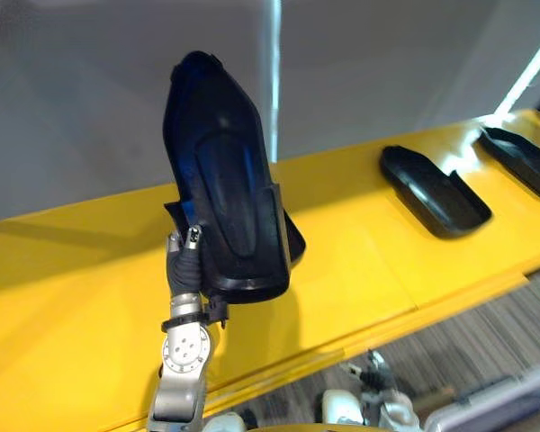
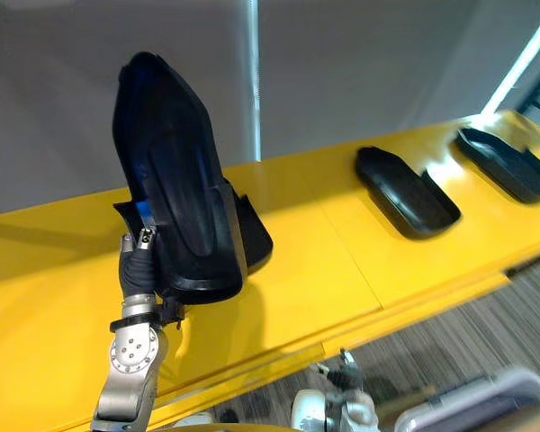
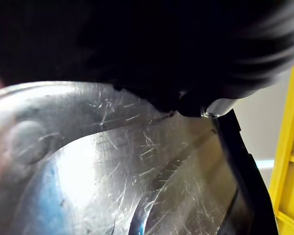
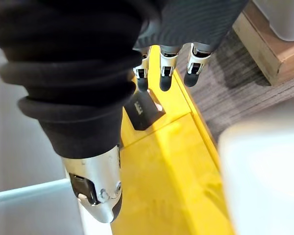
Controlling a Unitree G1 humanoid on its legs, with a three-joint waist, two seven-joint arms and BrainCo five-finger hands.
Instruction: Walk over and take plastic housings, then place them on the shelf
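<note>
A long black plastic housing (image 1: 220,180) stands almost upright over the yellow shelf (image 1: 72,297), hollow side towards me. My left hand (image 1: 187,263) is curled on its lower left edge from below, one fingertip showing on the rim. In the left wrist view the glossy scratched housing (image 3: 112,161) sits right against the hand. Two more black housings (image 1: 432,191) (image 1: 524,160) lie flat on the shelf at the right. My right hand (image 4: 167,68) hangs with straight fingers in front of the shelf's (image 4: 176,161) front edge, holding nothing.
A grey wall (image 1: 387,63) rises right behind the shelf. Striped grey carpet (image 1: 486,333) runs along the shelf's front. A pale bin (image 1: 499,403) stands at the lower right. A small dark block (image 4: 145,110) rests on the yellow surface beyond the right fingers.
</note>
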